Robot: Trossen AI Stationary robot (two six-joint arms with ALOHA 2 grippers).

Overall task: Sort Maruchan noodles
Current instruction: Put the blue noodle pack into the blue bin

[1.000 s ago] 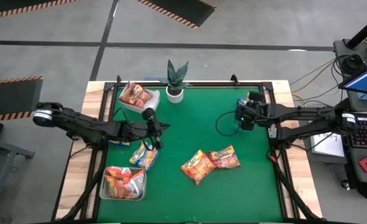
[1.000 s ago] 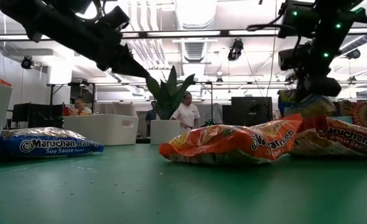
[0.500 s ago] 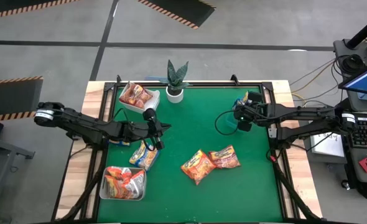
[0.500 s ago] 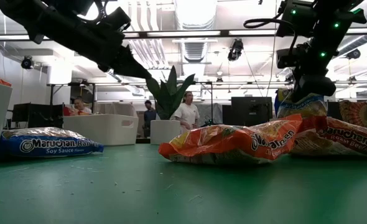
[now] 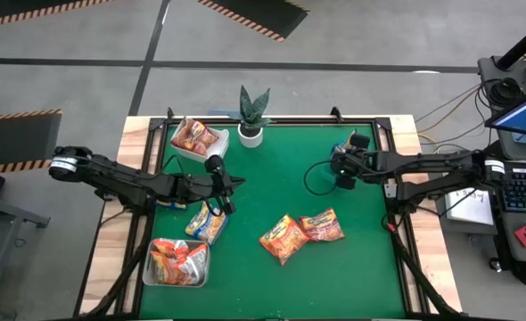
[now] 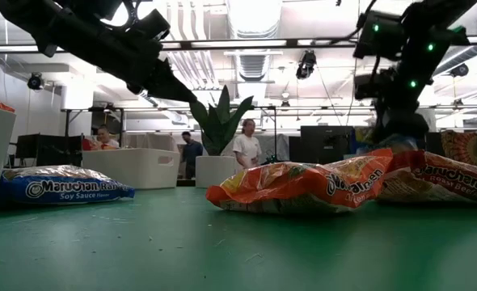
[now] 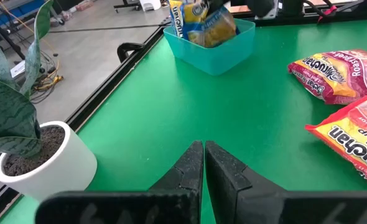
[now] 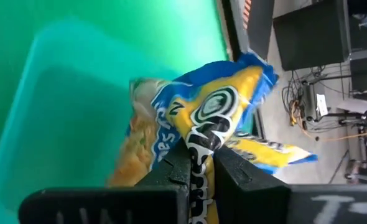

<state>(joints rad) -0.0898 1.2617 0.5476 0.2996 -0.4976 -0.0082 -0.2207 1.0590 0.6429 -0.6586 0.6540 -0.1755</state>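
Crinkly orange-red plastic noodle packets (image 5: 283, 238) and (image 5: 322, 225) lie unsorted at six o'clock on the green table (image 5: 281, 169); a blue-and-yellow packet (image 5: 208, 223) lies at eight, under the left gripper (image 5: 229, 182), fingers pressed together, empty. At two o'clock the right gripper (image 8: 199, 163) pinches another blue-and-yellow packet (image 8: 224, 109) over the teal bin (image 7: 218, 53). Roughly half sorted, I judge

Light is bright and even, coming from ceiling lamps (image 6: 246, 42) above the table (image 5: 272, 196); shadows on its green top are faint. Above the lamps the ceiling glares white. Nearby, the blue packet (image 8: 202, 124) looks slightly blurred, perhaps from closeness.
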